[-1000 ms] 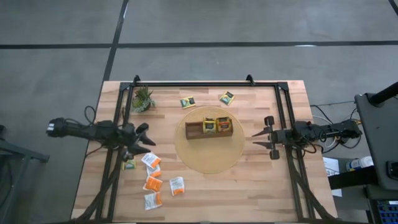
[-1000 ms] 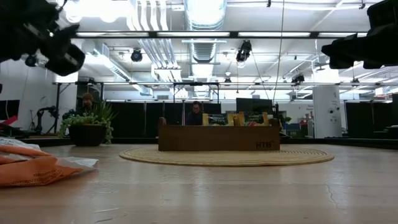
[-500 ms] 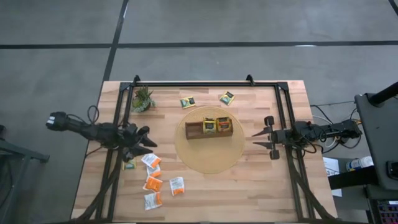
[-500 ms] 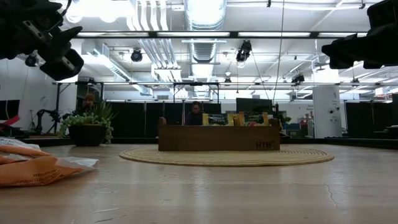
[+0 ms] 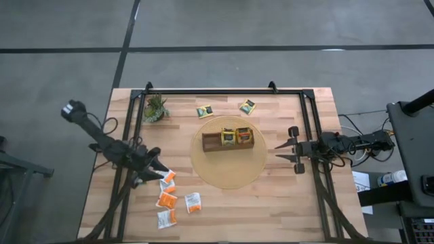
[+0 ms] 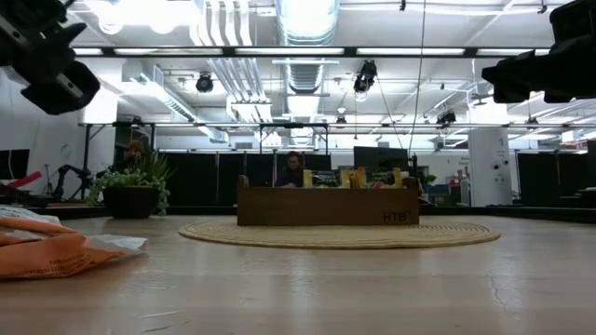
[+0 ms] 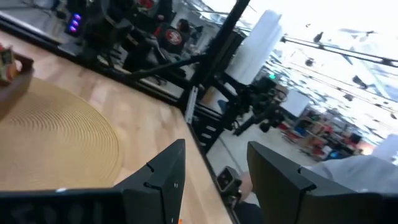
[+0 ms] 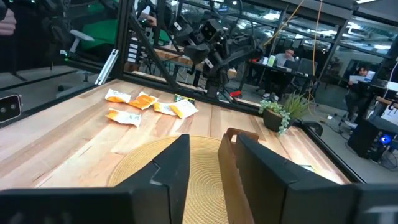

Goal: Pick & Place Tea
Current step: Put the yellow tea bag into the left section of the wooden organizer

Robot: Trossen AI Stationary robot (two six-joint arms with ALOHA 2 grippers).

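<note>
Left gripper (image 7: 214, 180): two dark fingers apart, nothing between them
Round woven mat (image 7: 50, 134): lies on the wooden table (image 7: 149, 121)
Wooden tray (image 7: 15, 78): fully visible, on the mat
Right arm (image 7: 261, 102): farther off, over the table's right side

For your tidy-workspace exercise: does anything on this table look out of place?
Yes. Two tea sachets stand in the wooden tray, but two lie loose behind the mat and an untidy cluster sits near the left pincer.

Flat orange tea sachets (image 5: 167, 198), table's left-front
</note>
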